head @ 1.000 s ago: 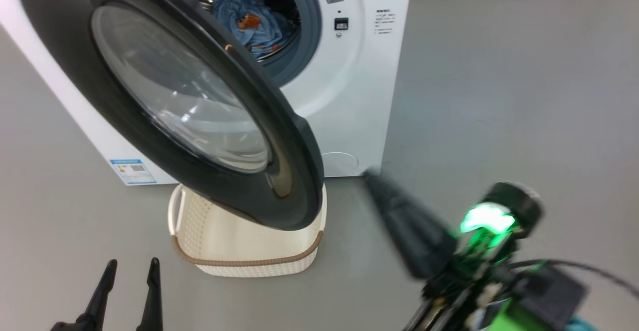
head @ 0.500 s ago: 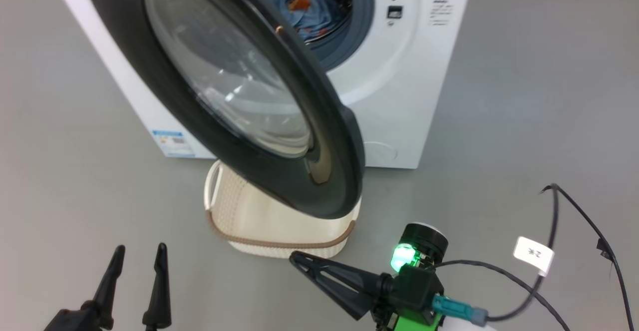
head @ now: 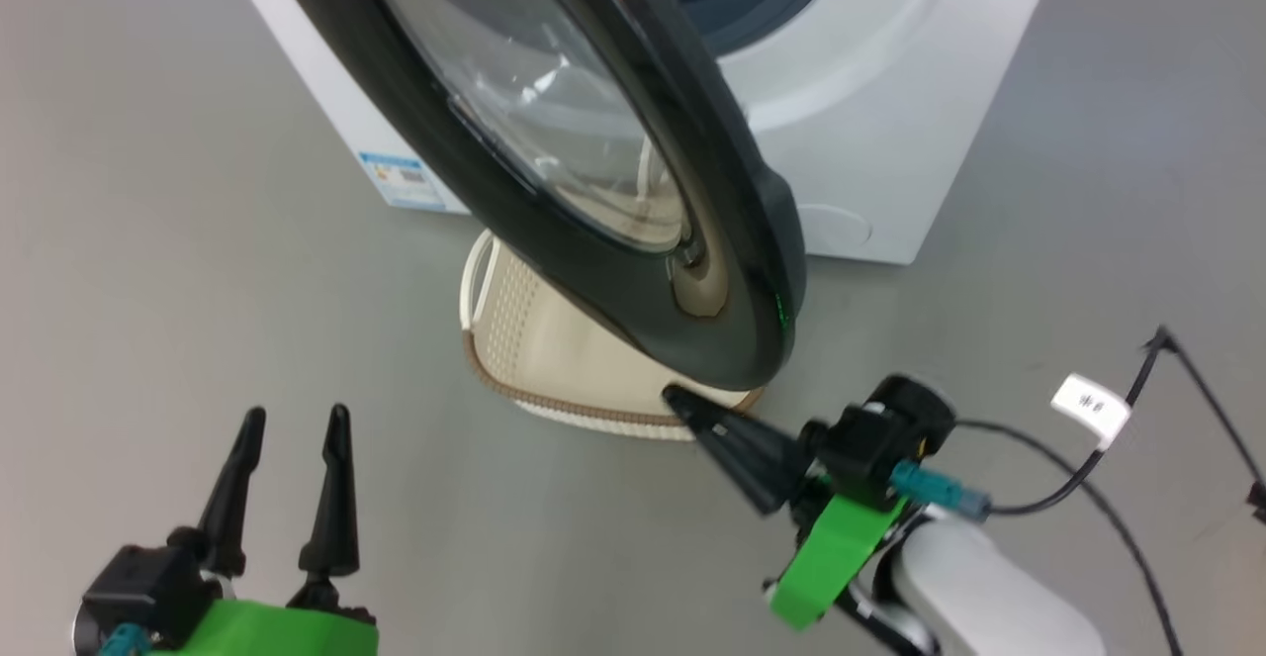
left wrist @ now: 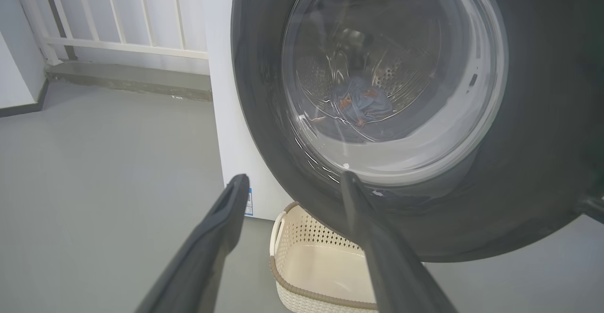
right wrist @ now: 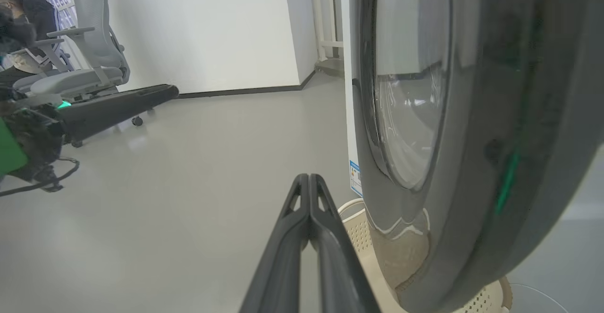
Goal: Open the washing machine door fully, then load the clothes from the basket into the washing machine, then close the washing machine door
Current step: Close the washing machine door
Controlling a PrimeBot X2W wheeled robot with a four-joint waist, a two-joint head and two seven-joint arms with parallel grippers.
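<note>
Since half a second ago my head has swung, so the whole scene sits differently, and my right gripper (head: 680,402) has come down to just under the lower rim of the washing machine door (head: 584,161). Its two fingers are pressed together with nothing between them. In my right wrist view they (right wrist: 309,179) lie just beside the door's glossy outer face, and I cannot tell whether they touch it. My left gripper (head: 294,414) hangs well apart at the lower left, its fingers spread wide and empty. The door stands partly swung out from the washing machine (head: 870,92), over the basket on the grey floor (head: 148,270). Through the glass, my left wrist view shows the clothes (left wrist: 361,107) lying in the steel drum.
</note>
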